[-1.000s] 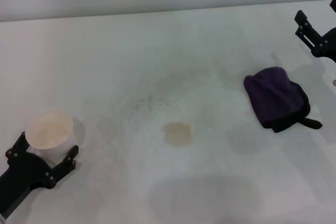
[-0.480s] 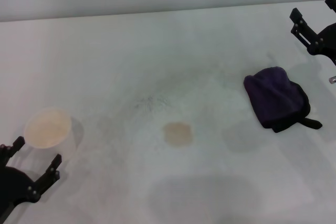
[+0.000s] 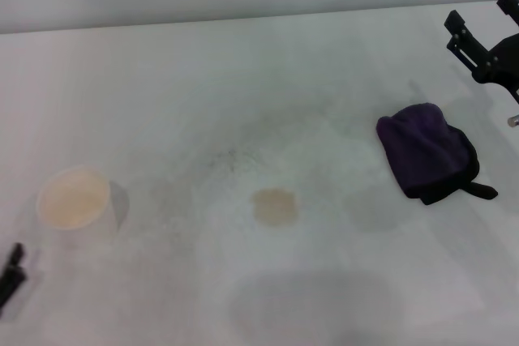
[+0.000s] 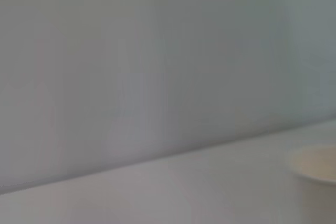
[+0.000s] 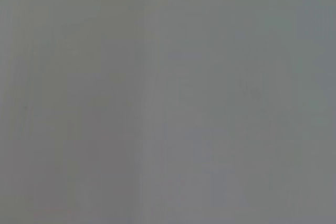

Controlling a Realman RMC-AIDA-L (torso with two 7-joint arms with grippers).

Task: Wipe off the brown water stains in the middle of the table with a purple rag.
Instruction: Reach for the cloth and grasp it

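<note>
On the white tabletop (image 3: 243, 79), the open, empty right hand (image 3: 480, 20) hovers near the far right edge beyond the purple rag (image 3: 424, 151), the brown water stain (image 3: 274, 206) lying well apart mid-surface.

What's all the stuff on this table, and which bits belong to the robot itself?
Dark purple soft cloth rag: one, purple with a black edge and short black tail, on the robot's right side of the table, lying loose.
Pale tan-brown water stain: one, small rounded patch, near the table's middle, uncovered.
White paper cup: one, white with a cream inside, upright on the robot's left side; its rim also shows in the left wrist view.
Broad white table: one, white with faint grey smudges, under everything.
Left gripper: one, black, only a tip at the near left edge, apart from the cup.
Right gripper: one, black, open, at the far right, beyond the rag.
</note>
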